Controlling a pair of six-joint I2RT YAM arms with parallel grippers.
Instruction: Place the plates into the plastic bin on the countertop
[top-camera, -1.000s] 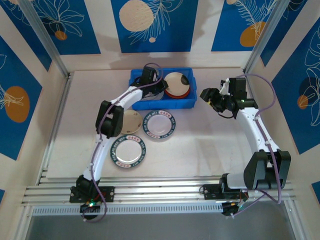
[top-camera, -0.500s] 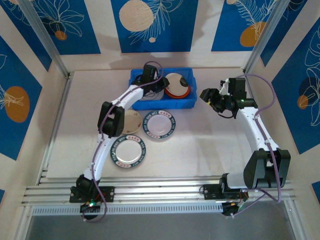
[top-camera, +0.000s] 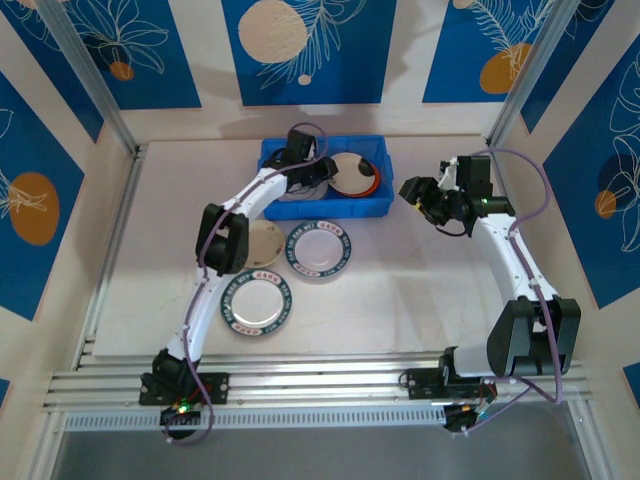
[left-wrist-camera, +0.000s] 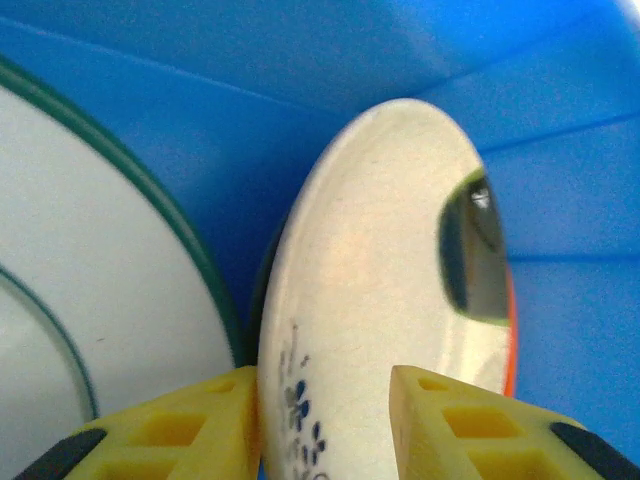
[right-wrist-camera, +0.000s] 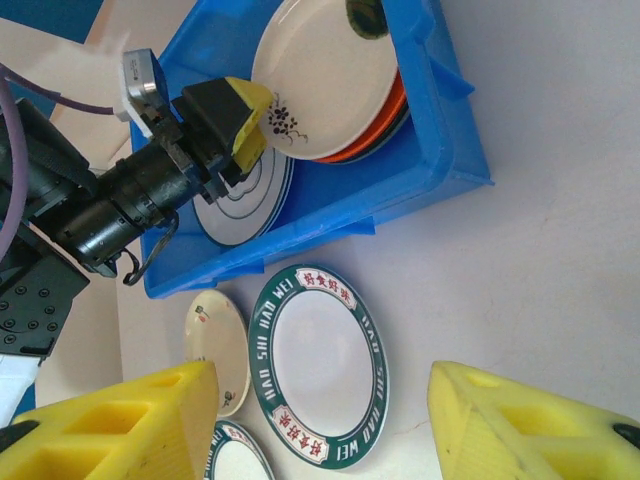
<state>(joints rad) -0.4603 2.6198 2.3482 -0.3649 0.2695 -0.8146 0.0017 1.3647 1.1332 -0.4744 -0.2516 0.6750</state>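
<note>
A round cream plate with a small blue flower sprig (left-wrist-camera: 370, 250) lies face up at the right end of the rectangular bright blue plastic bin (top-camera: 340, 208). It rests on an orange plate (right-wrist-camera: 378, 132) whose rim peeks out beneath it. Just beside it, in the bin's left half, lies a white plate with thin green rings (left-wrist-camera: 90, 260). The left claw (left-wrist-camera: 325, 400) hangs over the cream plate's near edge with its yellow fingers (left-wrist-camera: 190, 425) apart; whether either pad touches the rim is hard to tell. The left arm rises from its base to a bent elbow and reaches forward, wrist over the bin's middle. The right claw (right-wrist-camera: 320, 395) hovers just right of the bin, pointing toward it, fingers spread wide on nothing. On the pale beige desk (top-camera: 420, 290), near the bin's front wall, sit a cream plate (top-camera: 262, 243) with small floral marks, a large white plate with a dark green lettered rim (top-camera: 320, 250), and a second green-rimmed plate (top-camera: 257, 302) closer to the bases. Aluminium rails (top-camera: 300, 385) and blue floral wall panels (top-camera: 300, 50) frame the desk.
</note>
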